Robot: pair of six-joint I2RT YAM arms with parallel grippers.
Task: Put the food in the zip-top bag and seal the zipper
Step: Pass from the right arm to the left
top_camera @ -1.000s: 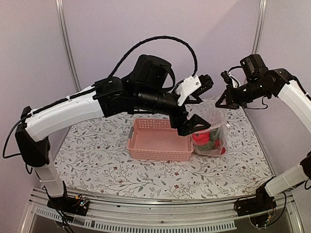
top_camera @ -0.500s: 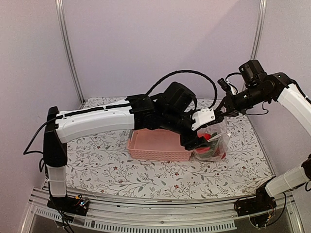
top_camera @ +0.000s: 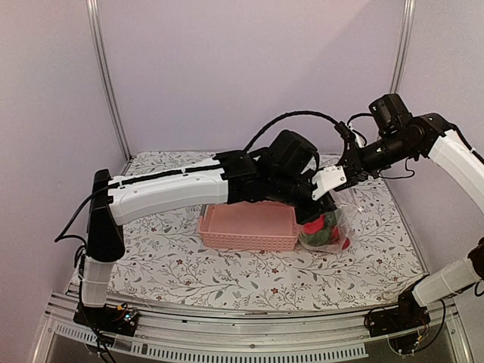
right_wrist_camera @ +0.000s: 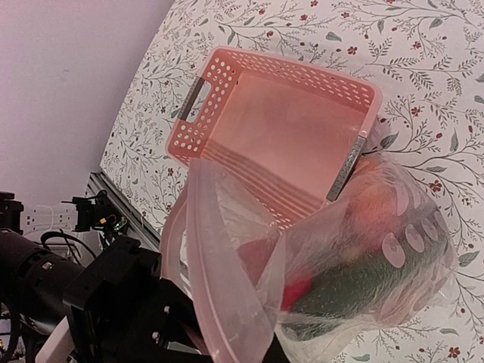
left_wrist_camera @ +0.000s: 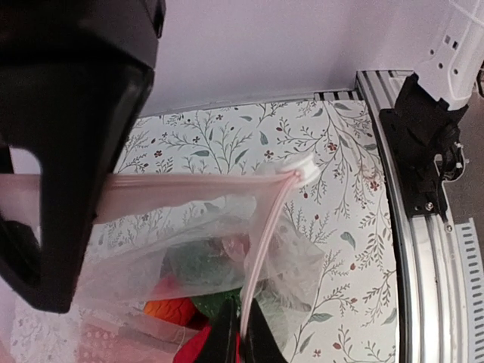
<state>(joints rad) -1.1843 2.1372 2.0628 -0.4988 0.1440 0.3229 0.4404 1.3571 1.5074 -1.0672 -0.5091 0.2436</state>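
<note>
Crinkly clear zip-top bag holds food; slotted basket adjacent.

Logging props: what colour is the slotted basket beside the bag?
Pink; the basket shows best in the right wrist view.

Pink basket, clr bag, floral tbl

— What sits mid-table for you?
— A pink slotted plastic basket, upright with its open side up, on the white cloth printed with leafy sprigs.
— And around it?
— You have plain lilac walls at the far side and a ribbed metal rail along the near edge.
</note>
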